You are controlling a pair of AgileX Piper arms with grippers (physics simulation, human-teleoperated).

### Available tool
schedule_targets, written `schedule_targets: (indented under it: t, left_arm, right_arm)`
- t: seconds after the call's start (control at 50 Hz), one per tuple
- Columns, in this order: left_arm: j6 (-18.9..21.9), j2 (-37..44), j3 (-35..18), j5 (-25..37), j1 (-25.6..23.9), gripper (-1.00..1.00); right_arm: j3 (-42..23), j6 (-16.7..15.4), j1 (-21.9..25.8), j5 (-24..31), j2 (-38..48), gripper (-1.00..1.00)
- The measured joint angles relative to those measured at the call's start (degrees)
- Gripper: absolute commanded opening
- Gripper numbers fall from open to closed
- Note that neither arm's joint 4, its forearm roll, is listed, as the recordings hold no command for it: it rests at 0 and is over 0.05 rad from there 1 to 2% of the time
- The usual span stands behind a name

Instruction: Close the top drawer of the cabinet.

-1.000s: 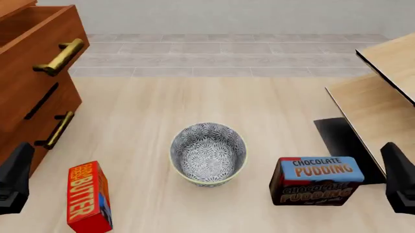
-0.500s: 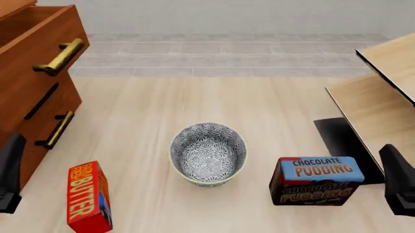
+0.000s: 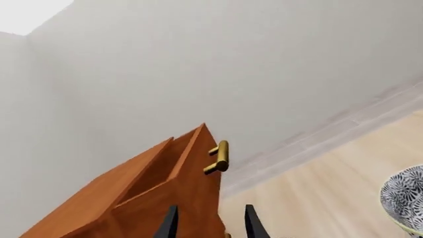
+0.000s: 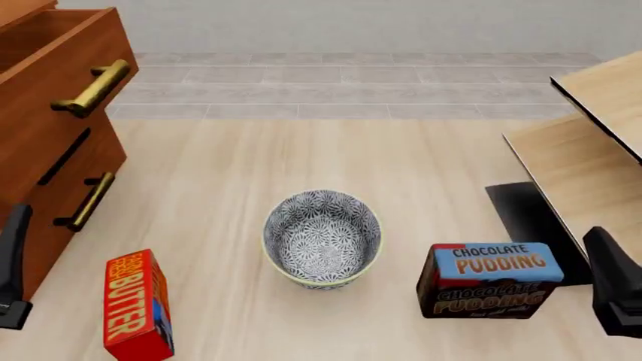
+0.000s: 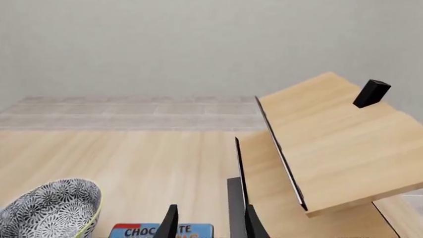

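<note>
While the top drawer (image 4: 62, 71) juts out of the cabinet (image 4: 45, 162) at about ten o'clock in the front view, its hollow inside open to view and its brass bar handle (image 4: 93, 88) catching the light on the flat front panel, nothing touches it. A lower drawer handle (image 4: 89, 201) sits beneath it on the same reddish-brown front. The left gripper (image 4: 14, 271) stands at about eight o'clock, just beside the cabinet's lower corner and near the red butter box (image 4: 137, 307), which lies flat at seven o'clock. In the left wrist view its two dark fingers (image 3: 170, 225) are parted with nothing between them, and they point toward the cabinet's edge with the pulled-out drawer and its handle (image 3: 219, 157) ahead. A patterned blue-and-white bowl (image 4: 322, 237) rests near the middle of the pale wooden table (image 4: 301, 154), a little toward six o'clock. At about five o'clock lies the chocolate pudding box (image 4: 491, 279), well apart from the cabinet. The right gripper (image 4: 614, 292) stands at about four o'clock, just beside the pudding box; in the right wrist view its fingers (image 5: 169, 224) are likewise spread and empty, with the pudding box's blue top (image 5: 161, 231) beyond them. Pale light-wood furniture with black edges (image 4: 592, 143) fills the side from two to four o'clock.
</note>
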Motion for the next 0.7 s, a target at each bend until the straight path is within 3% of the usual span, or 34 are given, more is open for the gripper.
schedule_targets:
  t: [0.52, 0.6, 0.7]
  left_arm:
    - [10.55, 23.81, 1.35, -26.05, -2.82, 1.00]
    - [14.79, 29.73, 1.41, -32.93, -4.49, 1.00]
    - [16.56, 34.28, 1.44, -37.80, -4.78, 1.00]
  right_arm:
    - [0.10, 0.00, -0.51, 0.95, -0.01, 1.00]
    - [0.09, -0.02, -0.57, 1.03, 0.00, 1.00]
    - [0.09, -0.08, -0.58, 1.08, 0.00, 1.00]
